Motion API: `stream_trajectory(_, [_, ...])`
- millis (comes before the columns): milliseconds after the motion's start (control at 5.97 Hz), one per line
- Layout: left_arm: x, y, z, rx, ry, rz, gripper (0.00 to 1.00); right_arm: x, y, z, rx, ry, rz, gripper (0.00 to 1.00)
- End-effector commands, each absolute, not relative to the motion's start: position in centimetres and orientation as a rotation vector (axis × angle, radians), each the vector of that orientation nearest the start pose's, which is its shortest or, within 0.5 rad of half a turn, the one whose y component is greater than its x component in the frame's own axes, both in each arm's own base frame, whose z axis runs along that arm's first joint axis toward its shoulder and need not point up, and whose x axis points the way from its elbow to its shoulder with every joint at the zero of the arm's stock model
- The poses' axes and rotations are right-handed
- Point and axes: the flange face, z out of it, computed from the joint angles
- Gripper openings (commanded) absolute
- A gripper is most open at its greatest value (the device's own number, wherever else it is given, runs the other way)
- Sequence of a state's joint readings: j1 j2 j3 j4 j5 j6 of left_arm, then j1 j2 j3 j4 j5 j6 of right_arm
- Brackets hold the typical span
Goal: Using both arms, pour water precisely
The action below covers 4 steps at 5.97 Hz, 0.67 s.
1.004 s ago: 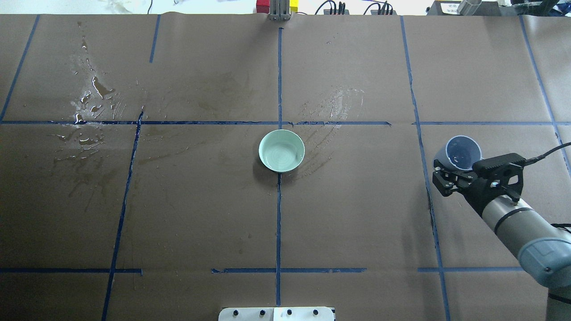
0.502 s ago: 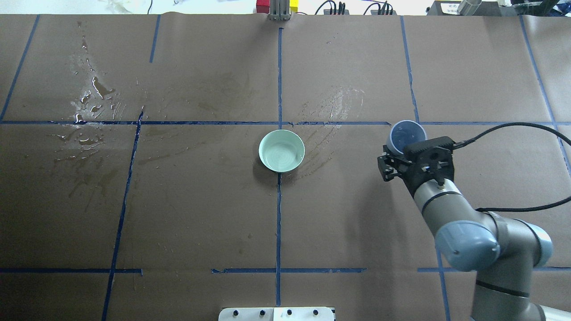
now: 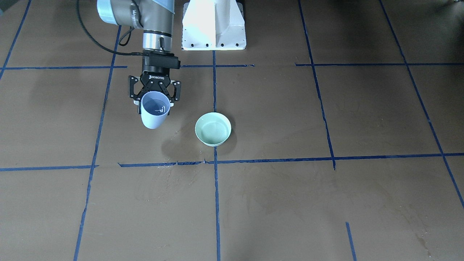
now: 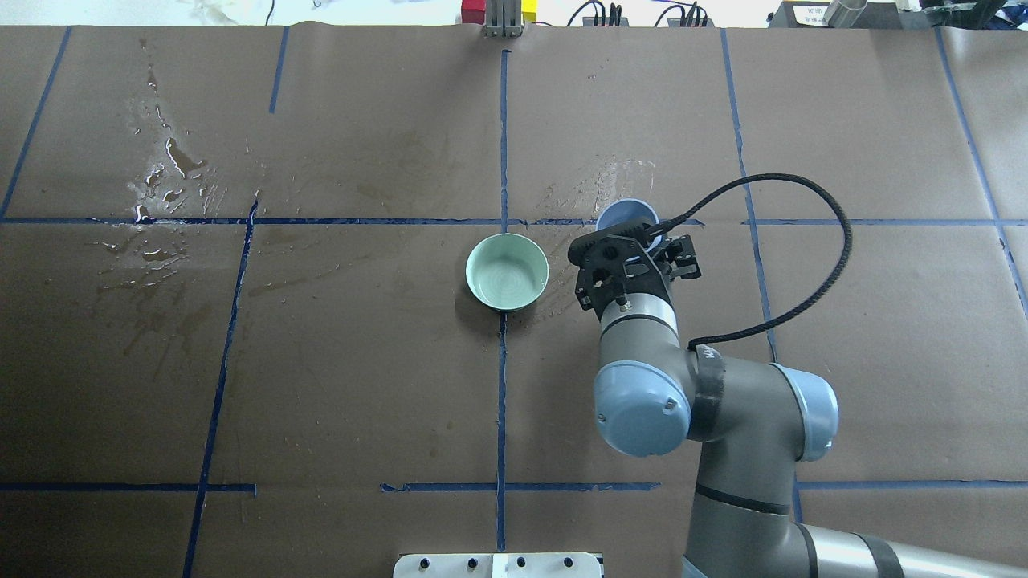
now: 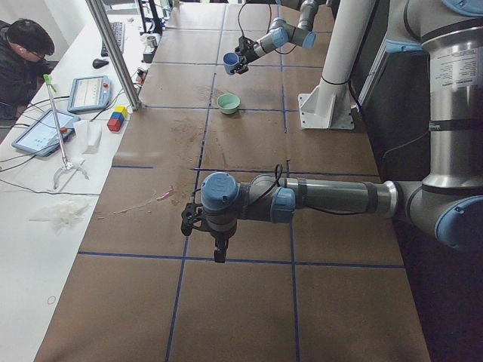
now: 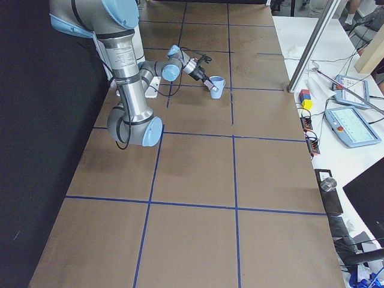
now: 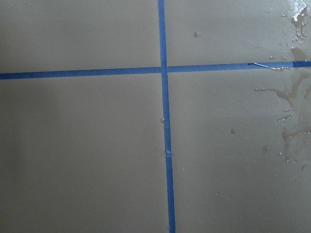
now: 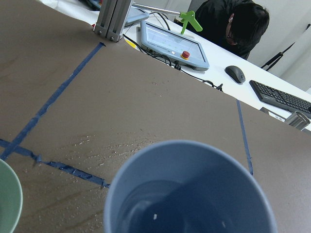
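My right gripper (image 3: 155,102) is shut on a light blue cup (image 3: 154,112) and holds it upright above the table, just to the robot's right of the pale green bowl (image 3: 213,129). In the overhead view the cup (image 4: 628,213) is beside the bowl (image 4: 507,271), apart from it. Water shows as a faint sheen inside the cup (image 8: 180,208). The bowl's inside looks glossy. My left gripper (image 5: 190,223) shows only in the exterior left view, low over bare table far from the bowl; it is open.
Spilled water puddles (image 4: 165,172) lie at the far left, and wet streaks (image 4: 602,185) behind the bowl. The white pedestal (image 3: 214,25) stands at the robot's side. An aluminium post (image 4: 503,20), coloured blocks and tablets line the far edge, with an operator (image 5: 23,53) there.
My right arm has swung left with the cup, from the table's right side to just beside the bowl. The bowl has not moved.
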<state>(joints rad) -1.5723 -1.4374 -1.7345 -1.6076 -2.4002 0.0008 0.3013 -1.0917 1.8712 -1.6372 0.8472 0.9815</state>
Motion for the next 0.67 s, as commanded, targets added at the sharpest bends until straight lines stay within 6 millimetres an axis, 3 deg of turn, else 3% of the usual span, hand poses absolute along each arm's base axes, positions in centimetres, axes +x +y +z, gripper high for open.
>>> stream_trajectory(0, [-6.0,-43.9,63.5,0.058,0.833,0.025,1.00,-52.9,-37.5,23.7,0.942,-0.170,-0.151,0.00])
stream_trajectory(335, [-6.0,-44.0,64.1,0.046,0.834,0.020,1.00,-57.1,-38.9,22.9,0.942,-0.121,-0.168,0.00])
stream_trajectory(502, [-6.0,-44.2,64.7,0.037,0.834,0.019,1.00,-57.3,-38.9,22.7,0.955,-0.070,-0.260,0.00])
